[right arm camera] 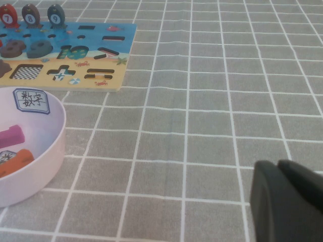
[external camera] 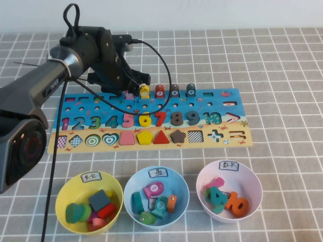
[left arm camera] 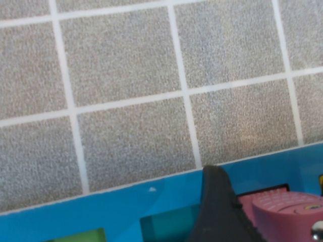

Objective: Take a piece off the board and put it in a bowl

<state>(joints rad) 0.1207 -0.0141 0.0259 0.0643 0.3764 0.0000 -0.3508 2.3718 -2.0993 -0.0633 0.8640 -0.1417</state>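
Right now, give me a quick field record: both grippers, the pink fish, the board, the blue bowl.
left gripper: down at the board's far edge, over the fish row
right gripper: low over bare tablecloth, off to the side of the pink bowl
pink fish: on the board, beside a left finger, not lifted
board: flat on the cloth
blue bowl: middle of three, already holds pieces
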